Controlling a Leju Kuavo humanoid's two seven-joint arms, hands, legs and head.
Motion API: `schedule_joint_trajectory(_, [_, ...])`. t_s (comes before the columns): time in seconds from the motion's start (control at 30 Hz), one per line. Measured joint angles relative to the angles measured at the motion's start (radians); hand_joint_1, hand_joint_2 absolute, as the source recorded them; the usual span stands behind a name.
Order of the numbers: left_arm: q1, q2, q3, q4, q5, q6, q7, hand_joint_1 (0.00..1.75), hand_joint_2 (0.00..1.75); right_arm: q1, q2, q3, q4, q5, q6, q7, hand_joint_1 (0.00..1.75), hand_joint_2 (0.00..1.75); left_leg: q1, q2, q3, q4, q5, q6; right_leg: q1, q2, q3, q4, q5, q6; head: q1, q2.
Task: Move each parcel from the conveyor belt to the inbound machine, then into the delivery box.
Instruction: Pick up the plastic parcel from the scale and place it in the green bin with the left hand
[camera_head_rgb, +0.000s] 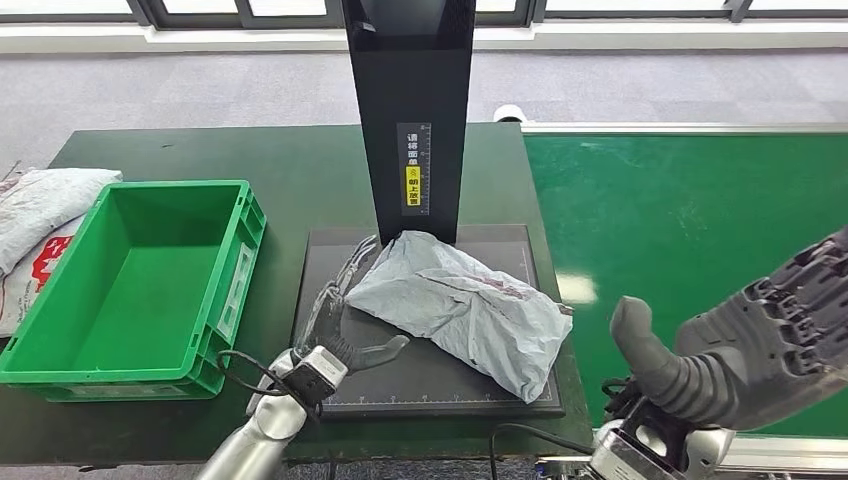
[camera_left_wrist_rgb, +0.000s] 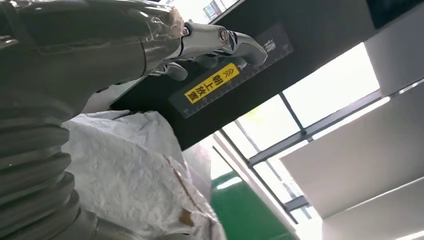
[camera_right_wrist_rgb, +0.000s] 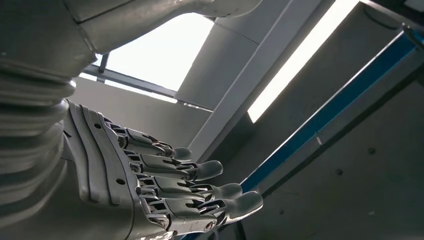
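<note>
A: Since the parcel (camera_head_rgb: 460, 310) was a soft grey poly bag, creased and slumped flat, how would you have judged its handling?

B: Light and limp, I'd say, with a slick skin. It would likely sag from wherever it was lifted, so a pinch on one corner risked it sliding free. A grip across the near left edge, fingers under and thumb over, looked the safer hold.

A: Start nearest the robot. How were the hands?

B: The right hand (camera_head_rgb: 760, 340) hung at about four o'clock over the belt (camera_head_rgb: 690, 230), fingers apart and straight, thumb out, nothing in it. The left hand (camera_head_rgb: 345, 320) lay at about seven o'clock, fingers spread along the parcel's left edge, thumb out toward its near side. It touched or nearly touched the bag; I couldn't tell which, and it hadn't closed on it.

A: And the parcel itself?

B: It lay on the machine's black plate (camera_head_rgb: 330, 260), slanting from the foot of the post (camera_head_rgb: 410, 110) at twelve o'clock down toward five o'clock. Pale grey, wrinkled, with a dark seam or tear line across it; the left wrist view showed a brownish scuff (camera_left_wrist_rgb: 185, 217) on its skin.

A: Farther out?

B: The green box (camera_head_rgb: 225, 300) sat at nine o'clock, nothing in it, with more bagged parcels (camera_head_rgb: 40, 210) beyond its left side.
</note>
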Motion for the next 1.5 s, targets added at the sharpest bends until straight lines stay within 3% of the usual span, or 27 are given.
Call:
schedule_joint_trajectory(0.27, [-0.072,-0.038,-0.032,0.137,-0.152,0.109,0.080,0.00,1.75,-0.002,0.005,0.004,-0.015,-0.019,0.004,0.000,0.00,1.75,0.000,0.000,0.000,0.000,0.000,0.000,0.000,0.000,0.001,0.000,0.000,0.000,0.000,0.000])
schedule_joint_trajectory(0.73, [-0.150,-0.101,-0.094,0.374,-0.283,0.175,0.204,0.00,1.75,-0.013,0.007,0.043,0.020,-0.027,0.007,0.000,0.00,1.75,0.000,-0.001,-0.001,0.000,0.000,0.000,0.000,-0.001,0.001,0.000,0.000,0.000,0.000,0.000])
schedule_joint_trajectory(1.0, [-0.231,-0.107,-0.248,0.501,-0.318,0.236,0.378,0.00,1.75,-0.020,0.008,0.060,0.049,-0.025,0.007,0.000,0.00,1.75,0.000,-0.001,-0.001,0.000,0.000,0.000,0.000,-0.001,0.001,0.000,0.000,0.000,0.000,0.000])
schedule_joint_trajectory(1.13, [-0.260,-0.107,-0.352,0.552,-0.353,0.264,0.457,1.73,1.75,-0.021,0.008,0.061,0.059,-0.026,0.007,0.000,0.00,1.75,0.000,-0.002,-0.001,0.000,0.000,0.000,0.000,-0.001,0.001,0.000,0.000,0.000,0.000,0.000])
schedule_joint_trajectory(1.3, [-0.286,-0.107,-0.453,0.589,-0.364,0.270,0.508,1.75,1.75,-0.022,0.008,0.061,0.070,-0.030,0.007,0.000,0.00,1.75,0.000,-0.002,-0.002,0.000,0.000,0.000,0.000,-0.001,0.001,0.000,0.000,0.000,0.000,0.000])
schedule_joint_trajectory(1.5, [-0.308,-0.106,-0.507,0.615,-0.366,0.276,0.522,1.75,1.75,-0.023,0.008,0.061,0.078,-0.031,0.007,0.000,0.00,1.75,0.000,-0.002,-0.002,0.000,0.000,0.000,0.000,-0.001,0.001,0.000,0.000,0.000,0.000,0.000])
